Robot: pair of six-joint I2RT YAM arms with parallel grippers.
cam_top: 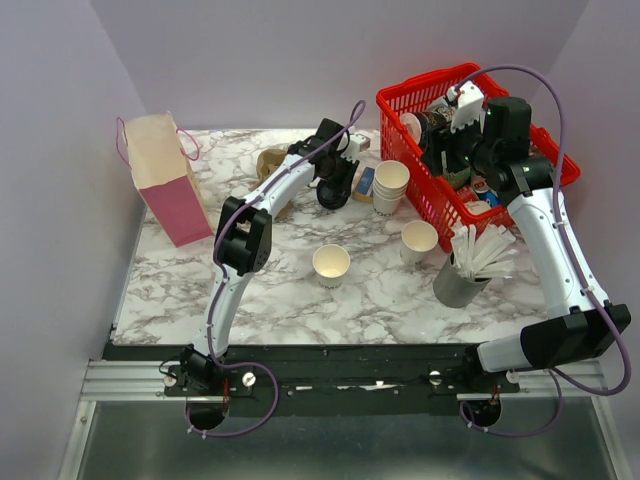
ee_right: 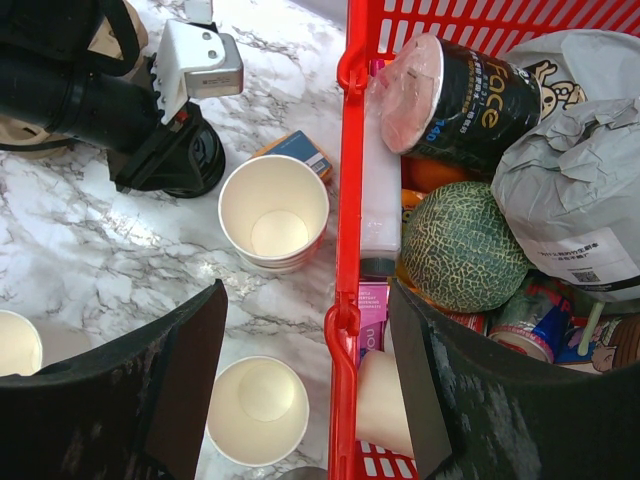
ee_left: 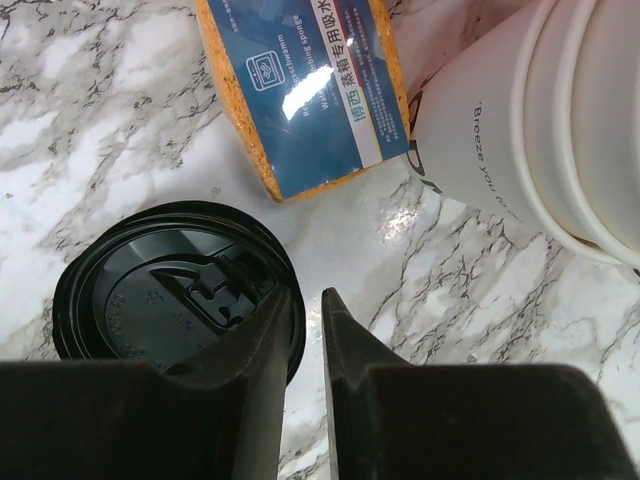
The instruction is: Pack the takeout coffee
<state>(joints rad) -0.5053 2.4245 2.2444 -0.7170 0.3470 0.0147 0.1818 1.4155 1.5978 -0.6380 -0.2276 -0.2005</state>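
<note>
Furthest left, a pink and kraft paper bag (cam_top: 160,185) stands on the marble tabletop (cam_top: 280,300).

Right of it, the left arm reaches to the far middle of the tabletop. There the left end effector (ee_left: 311,305) points down over the black lid (ee_left: 150,290) of the takeout coffee. The lid is the top one of a stack of black lids on the tabletop. The end effector is narrow, with only a thin gap between its fingers. One finger overlaps the lid's right edge and the other stands just outside the rim. Whether they pinch the rim cannot be told.

Just right of the lid lies a wrapped orange sponge (ee_left: 310,90) with a blue label. Beside that stands a stack of nested white cups (ee_left: 540,110).

Nearer, two single white cups stand upright without lids and well apart: the centre cup (cam_top: 331,264) and the right cup (cam_top: 419,240). Which of them belongs to the lid cannot be told.

Right of the right cup, a grey holder (cam_top: 455,285) carries a fan of white sticks (cam_top: 485,250).

At far right is the red basket (ee_right: 345,200). It holds a netted melon (ee_right: 462,245), a black tub (ee_right: 470,95) and a grey plastic pouch (ee_right: 575,190), among other goods.

The right end effector (ee_right: 305,300) hangs above the basket's left wall. It is wide and holds nothing. One finger is over the tabletop side and the other is over the basket's contents.
</note>
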